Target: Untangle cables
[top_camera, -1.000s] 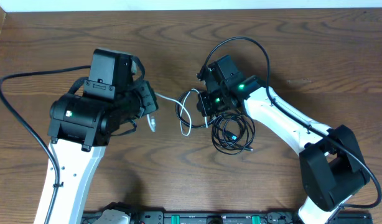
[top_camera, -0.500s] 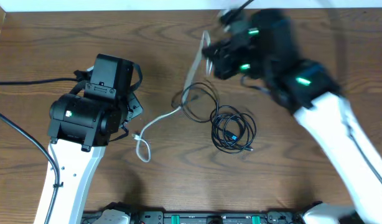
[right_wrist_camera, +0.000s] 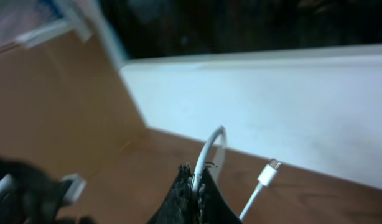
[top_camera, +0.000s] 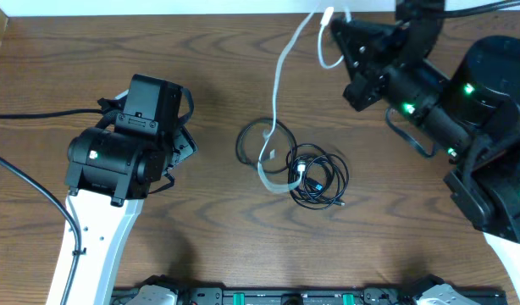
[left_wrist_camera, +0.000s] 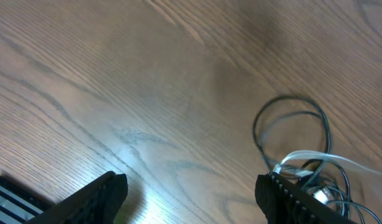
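Observation:
My right gripper is shut on the white cable and holds it high over the table's back edge, with its small plug dangling beside the fingers. Overhead, the right gripper is at the top. From it the white cable hangs down to the black cables: a loose loop and a tight coil. The white cable's lower end lies across them. My left gripper is open over bare wood. It is left of the black loop, and nothing is between its fingers.
A thick black lead from the left arm curves across the table's left side. A white wall strip runs along the back edge. Black hardware lines the front edge.
The left gripper opened and let go of the white cable's end. The right arm rose toward the back right with the white cable, dragging that free end right, onto the black cables.

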